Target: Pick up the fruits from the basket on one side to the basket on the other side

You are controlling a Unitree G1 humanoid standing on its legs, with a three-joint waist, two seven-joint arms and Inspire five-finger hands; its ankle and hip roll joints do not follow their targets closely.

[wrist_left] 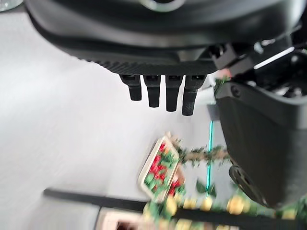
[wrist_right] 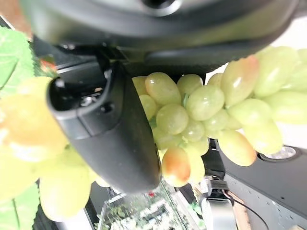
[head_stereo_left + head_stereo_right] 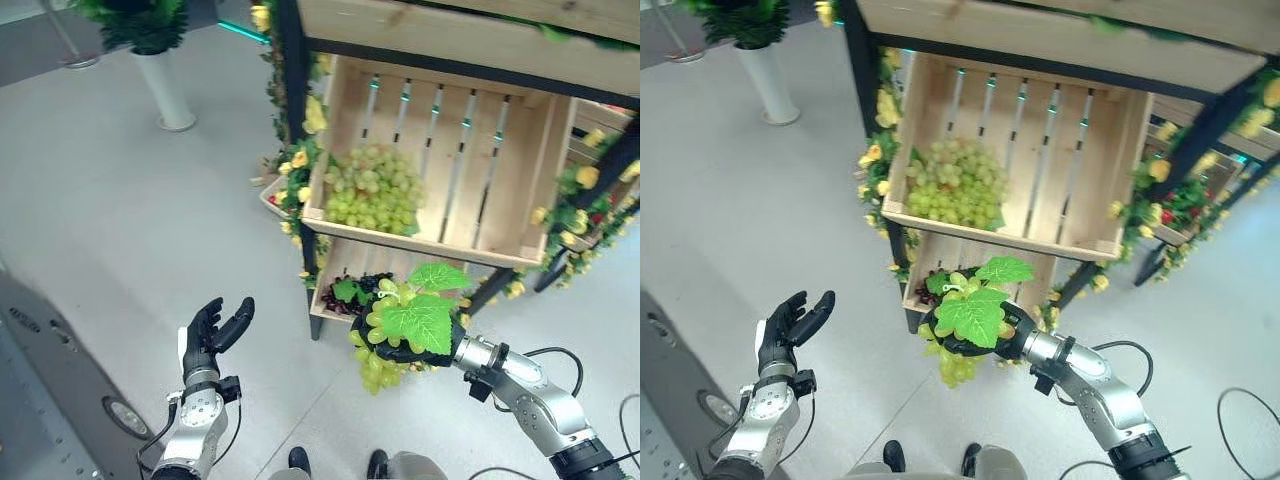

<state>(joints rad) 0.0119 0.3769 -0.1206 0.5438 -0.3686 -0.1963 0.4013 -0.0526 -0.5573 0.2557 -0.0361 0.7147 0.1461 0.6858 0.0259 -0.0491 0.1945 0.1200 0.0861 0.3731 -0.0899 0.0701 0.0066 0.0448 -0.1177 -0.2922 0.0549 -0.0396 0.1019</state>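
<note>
Right hand (image 3: 400, 352) mostly hidden under the grape bunch (image 3: 385, 345) and its leaves, lower crate (image 3: 345, 290) half covered by that bunch, red fruit tray (image 1: 158, 167) blurred, shelf frame (image 3: 292, 60) cut off at top.

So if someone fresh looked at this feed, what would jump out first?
The right hand holding a bunch of green grapes with big leaves, low in front of the shelf. Behind it, another green grape pile fills the left end of the wooden crate. The left hand is raised open, holding nothing.
</note>
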